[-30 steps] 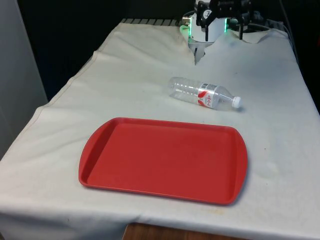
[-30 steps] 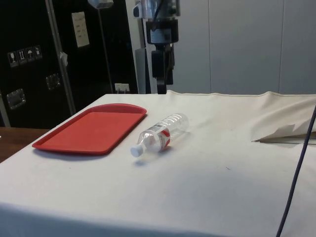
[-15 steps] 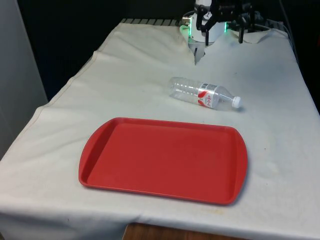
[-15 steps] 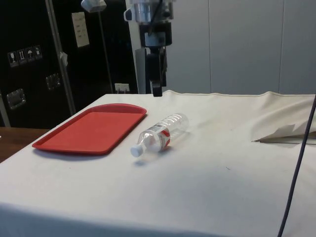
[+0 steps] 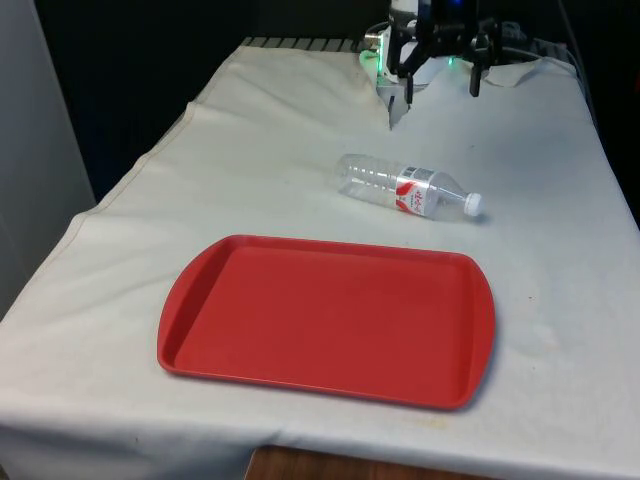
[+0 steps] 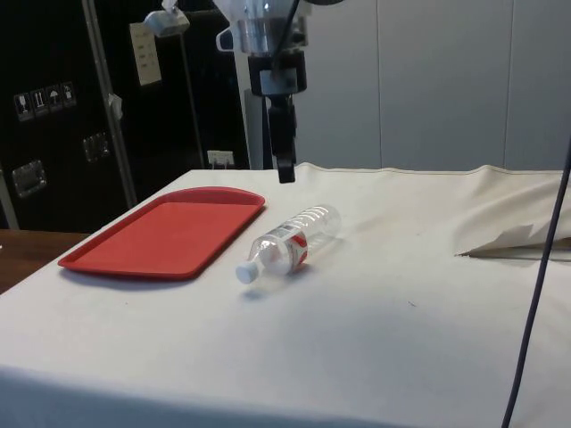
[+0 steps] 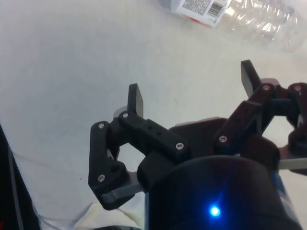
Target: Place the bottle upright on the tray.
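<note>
A: Start at the front view's left. What's there?

B: The tray (image 5: pixel 326 320), red, flat on the cloth (image 5: pixel 250 150), its long side toward the camera. Nothing lies on it. In the side view the tray (image 6: pixel 165 234) is seen at a slant from above, so its floor is plain to see there.

A: And the bottle?

B: On its side on the cloth, beyond the tray and toward the front view's right, well apart from it. The bottle (image 5: pixel 408 187) is clear with a red-and-white label and a white cap pointing to the front view's right. In the side view the bottle (image 6: pixel 290 242) lies with its cap toward the camera. In the wrist view the bottle (image 7: pixel 230 10) is cut off by the frame; a barcode patch and some ribbed plastic can be made out.

A: The claw?

B: The gripper (image 5: pixel 440 82) hangs above the far end of the table, its upper part cut off. In the wrist view the gripper (image 7: pixel 192 86) has its fingers spread wide with bare cloth between them, holding nothing. In the side view the gripper (image 6: pixel 285 169) is seen edge-on, one finger hiding the other, above the cloth behind the bottle.
</note>
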`<state>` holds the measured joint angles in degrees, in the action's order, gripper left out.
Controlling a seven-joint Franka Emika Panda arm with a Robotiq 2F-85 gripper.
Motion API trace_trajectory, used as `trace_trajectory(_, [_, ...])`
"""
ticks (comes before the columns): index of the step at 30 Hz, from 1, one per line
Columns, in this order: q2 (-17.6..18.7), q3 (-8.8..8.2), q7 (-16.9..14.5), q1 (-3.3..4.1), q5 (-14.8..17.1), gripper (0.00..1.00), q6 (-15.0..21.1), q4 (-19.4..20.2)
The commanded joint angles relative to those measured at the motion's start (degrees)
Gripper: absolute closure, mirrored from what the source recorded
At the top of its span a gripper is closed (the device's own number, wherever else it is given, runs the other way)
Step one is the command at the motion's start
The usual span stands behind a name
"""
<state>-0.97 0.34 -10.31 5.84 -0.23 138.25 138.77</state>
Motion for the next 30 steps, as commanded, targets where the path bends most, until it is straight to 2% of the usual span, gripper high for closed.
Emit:
trace_trajectory(1, [0.2,-0.06,-0.5,-0.06,-0.6,0.0,0.1,-0.1])
trace_trajectory(16, [1.4,-0.17,-6.4,0.0,-1.1,0.0,0.3,-0.5])
trace_trajectory(18, [1.2,-0.23,-6.8,-0.06,-0.3,0.0,0.1,-0.3])
trace_trajectory(19, [1.7,-0.06,-7.1,0.06,-1.2,0.0,0.3,-0.6])
trace_trajectory(30, [3.2,0.69,-8.6,0.11,-2.2,0.0,0.5,-1.4])
